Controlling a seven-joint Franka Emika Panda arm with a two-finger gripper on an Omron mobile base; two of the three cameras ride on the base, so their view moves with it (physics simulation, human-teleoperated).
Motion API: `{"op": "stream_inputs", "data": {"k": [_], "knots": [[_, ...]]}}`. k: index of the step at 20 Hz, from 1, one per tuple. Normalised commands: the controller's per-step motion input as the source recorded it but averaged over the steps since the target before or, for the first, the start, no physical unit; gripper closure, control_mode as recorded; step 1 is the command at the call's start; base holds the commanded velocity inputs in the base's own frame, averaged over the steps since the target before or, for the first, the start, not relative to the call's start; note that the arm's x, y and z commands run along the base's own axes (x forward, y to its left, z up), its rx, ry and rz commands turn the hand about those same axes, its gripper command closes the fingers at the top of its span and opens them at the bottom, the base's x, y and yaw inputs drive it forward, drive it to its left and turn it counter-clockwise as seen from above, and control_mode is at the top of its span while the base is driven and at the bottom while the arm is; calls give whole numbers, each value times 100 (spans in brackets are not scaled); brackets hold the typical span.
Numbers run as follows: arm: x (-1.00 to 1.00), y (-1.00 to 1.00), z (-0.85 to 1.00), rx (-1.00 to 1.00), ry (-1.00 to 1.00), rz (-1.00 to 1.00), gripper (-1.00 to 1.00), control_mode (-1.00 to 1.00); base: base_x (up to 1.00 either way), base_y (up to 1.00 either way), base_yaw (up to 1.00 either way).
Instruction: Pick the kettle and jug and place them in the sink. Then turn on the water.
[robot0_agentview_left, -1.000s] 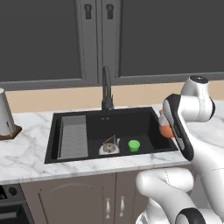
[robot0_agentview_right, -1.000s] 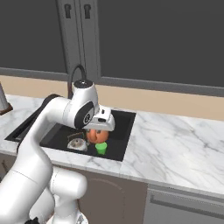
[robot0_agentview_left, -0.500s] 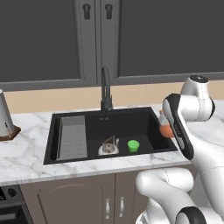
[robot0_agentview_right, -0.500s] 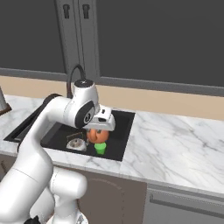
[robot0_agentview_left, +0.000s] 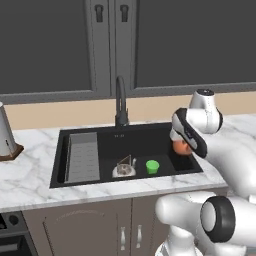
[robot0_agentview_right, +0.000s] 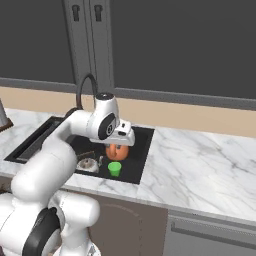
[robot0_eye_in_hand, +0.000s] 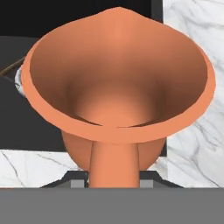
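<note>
Claw (robot0_agentview_right: 118, 145) clamped on the terracotta-orange jug (robot0_eye_in_hand: 118, 94), gripping it by the loop handle, flared rim turned up toward the hand camera. Jug (robot0_agentview_right: 116, 150) hanging upright over the right part of the black sink (robot0_agentview_left: 145, 137), above the basin floor, partly hidden behind the white wrist in the left base view (robot0_agentview_left: 181, 146). Below and just beside it on the basin floor, a small bright green cup (robot0_agentview_left: 152, 166), and next to that the silver kettle (robot0_agentview_left: 124, 170) with its thin wire handle raised. Grey ribbed tray (robot0_agentview_left: 82, 156) along the left side of the basin. Tall dark faucet (robot0_agentview_left: 120, 102) at the rear rim. White marble worktop (robot0_agentview_right: 200, 160) all around. Whitish appliance on a brown base (robot0_agentview_left: 6, 137) far left.
</note>
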Motion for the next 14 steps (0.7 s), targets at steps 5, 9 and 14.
{"op": "stream_inputs", "data": {"k": [5,9,14], "knots": [[59,0,-65,0,7,-2,100,-100,0,0,0],[46,0,-40,0,7,-8,100,-100,0,0,0],[43,0,-13,0,13,-7,100,-100,0,0,0]]}}
